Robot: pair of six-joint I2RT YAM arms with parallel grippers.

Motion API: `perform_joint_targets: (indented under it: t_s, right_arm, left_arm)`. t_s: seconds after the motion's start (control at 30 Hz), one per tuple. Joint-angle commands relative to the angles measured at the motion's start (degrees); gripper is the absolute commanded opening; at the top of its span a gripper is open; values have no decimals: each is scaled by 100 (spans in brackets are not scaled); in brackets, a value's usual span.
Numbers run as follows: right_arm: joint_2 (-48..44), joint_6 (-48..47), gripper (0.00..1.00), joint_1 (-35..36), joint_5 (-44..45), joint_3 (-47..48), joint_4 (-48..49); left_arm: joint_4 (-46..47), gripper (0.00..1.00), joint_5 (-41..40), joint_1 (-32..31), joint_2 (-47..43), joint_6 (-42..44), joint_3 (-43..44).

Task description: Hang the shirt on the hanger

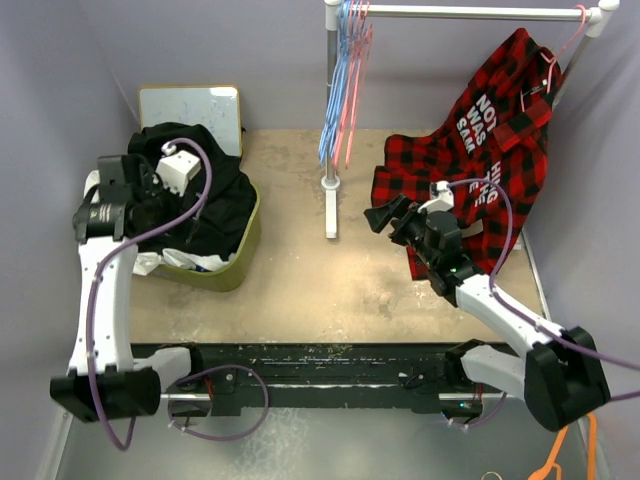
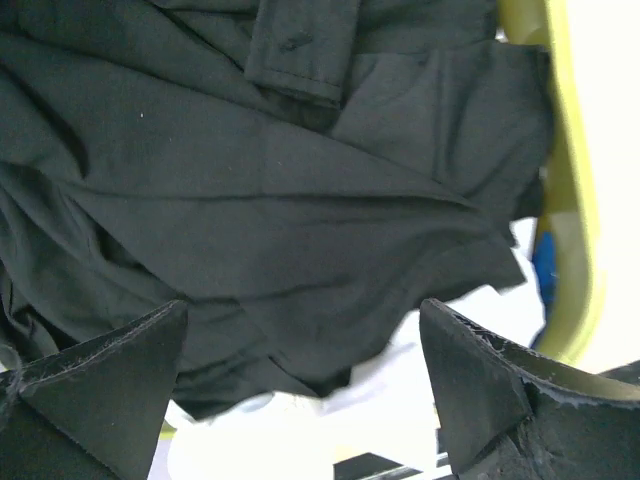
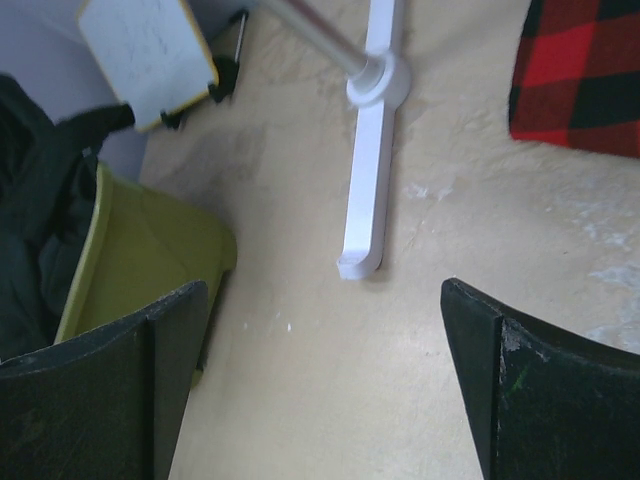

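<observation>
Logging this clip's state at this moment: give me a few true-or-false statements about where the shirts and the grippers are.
1. The black shirt lies in the yellow-green bin. True.
2. The left gripper is shut on the black shirt. False: it is open above it, holding nothing.
3. The plaid shirt lies in the bin. False: it hangs from the rail on the right.
4. The right gripper is open over the table. True.

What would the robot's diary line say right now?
left gripper: open, over shirt in bin | right gripper: open, over table | shirt: not yet held
</observation>
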Motion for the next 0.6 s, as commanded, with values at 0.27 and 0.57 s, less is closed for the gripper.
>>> perform_joint_targets:
  t_s: [0.27,0.57]
  right_arm:
    - [49,-773,100,18,-791,388,99]
    - [-115,-989,100,22,-1668,291,344]
  left_arm:
    - [1148,82,-924,-836,951,404,-197]
    - [1108,4,-840,-929,993,322,-479]
